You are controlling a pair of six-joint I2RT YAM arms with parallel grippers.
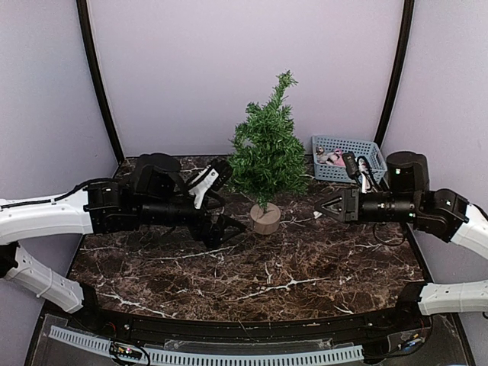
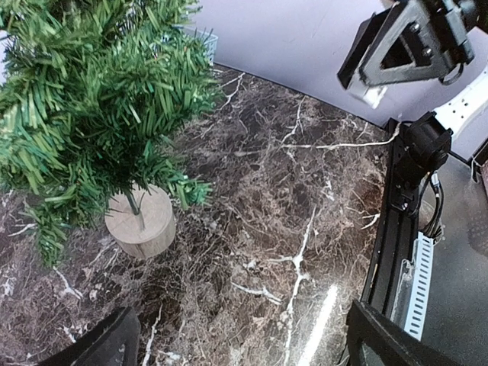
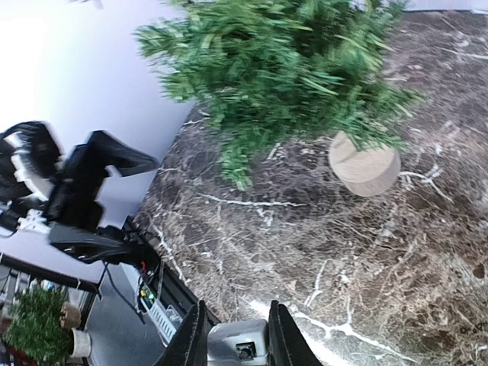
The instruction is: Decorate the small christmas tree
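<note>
Closest to the right wrist camera, the right gripper (image 3: pixel 236 314) has its two dark fingers drawn in on a small pale object (image 3: pixel 236 345) that sits pinched between them; what the object is cannot be told. Beyond those fingers, the small christmas tree (image 1: pixel 264 145) stands near the middle of the dark marble table (image 1: pixel 267 282), a little toward the back wall. Its long axis is vertical: the round wooden base (image 1: pixel 266 219) rests flat on the marble, the thin stem rises straight from it, and the tip points up with a slight lean to the right in the top view. The bushy green branches spread out over the base on all sides. The left gripper (image 1: pixel 226 201) hangs just left of the tree, well above the marble, with its fingers spread wide and nothing between them. The right gripper faces the tree from the other side, apart from the branches. A blue-grey slotted basket (image 1: pixel 343 139) sits at the back right corner of the table, behind the right arm; it holds several small things in pink, white and black, too small to name.
</note>
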